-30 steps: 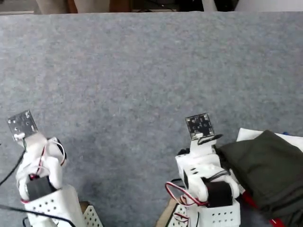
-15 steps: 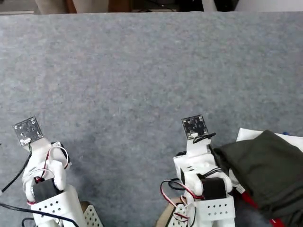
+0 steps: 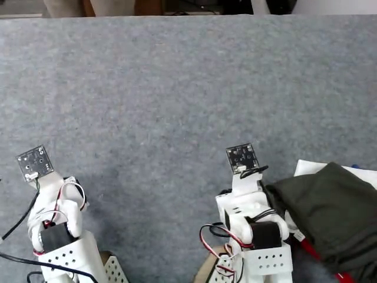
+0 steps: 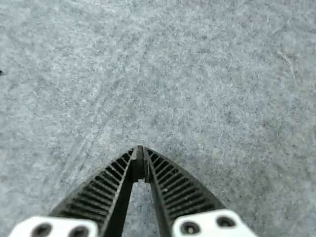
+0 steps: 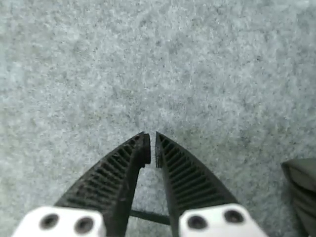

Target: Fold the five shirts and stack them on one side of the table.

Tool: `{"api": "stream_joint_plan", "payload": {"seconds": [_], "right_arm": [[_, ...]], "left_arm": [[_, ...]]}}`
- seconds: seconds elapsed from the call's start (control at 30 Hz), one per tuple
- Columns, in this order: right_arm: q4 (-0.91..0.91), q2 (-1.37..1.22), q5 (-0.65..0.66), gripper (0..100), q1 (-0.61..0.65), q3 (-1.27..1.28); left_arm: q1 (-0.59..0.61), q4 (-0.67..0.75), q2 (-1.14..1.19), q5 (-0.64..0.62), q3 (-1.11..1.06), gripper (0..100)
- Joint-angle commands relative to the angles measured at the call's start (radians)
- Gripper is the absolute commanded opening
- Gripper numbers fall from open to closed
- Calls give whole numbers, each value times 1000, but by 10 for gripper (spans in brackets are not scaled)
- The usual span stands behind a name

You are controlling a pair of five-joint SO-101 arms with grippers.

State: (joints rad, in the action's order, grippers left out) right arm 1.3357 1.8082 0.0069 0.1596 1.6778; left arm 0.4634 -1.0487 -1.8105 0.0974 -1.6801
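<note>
Currently stacked at one side of the grey felt counter: shirt pile, with a dark olive shirt folded on top, a white shirt peeking out underneath at the far side, and a red edge showing at the bottom on the near side. Number of layers in between: cannot tell.

Just beside the pile, right arm, white with black motors and red and white wires. Pressed very close to the olive shirt's rim; touching or not, cannot tell. Aimed out over open felt, away from the pile's near side: right tool, black ribbed fingers closed down to a thin slit at the tips, gripping nothing. Off to one side of that tool, a dark corner of the olive shirt lying on the felt.

Well apart from the pile, beyond the right arm: left arm, same white build, folded low. Left tool closed tight, ribbed tips pressed together, empty, pointed at bare grey felt with faint brushed streaks.
</note>
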Motion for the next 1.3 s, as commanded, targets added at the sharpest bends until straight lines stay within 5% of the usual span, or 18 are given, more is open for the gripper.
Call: {"api": "stream_joint_plan", "payload": {"seconds": [0.0, 1.27], "right_arm": [[-14, 107, 3, 34, 7, 12], [-14, 107, 3, 34, 7, 12]], "left_arm": [[5, 5, -12, -5, -11, 20], [9, -64, -12, -3, -11, 20]]}}
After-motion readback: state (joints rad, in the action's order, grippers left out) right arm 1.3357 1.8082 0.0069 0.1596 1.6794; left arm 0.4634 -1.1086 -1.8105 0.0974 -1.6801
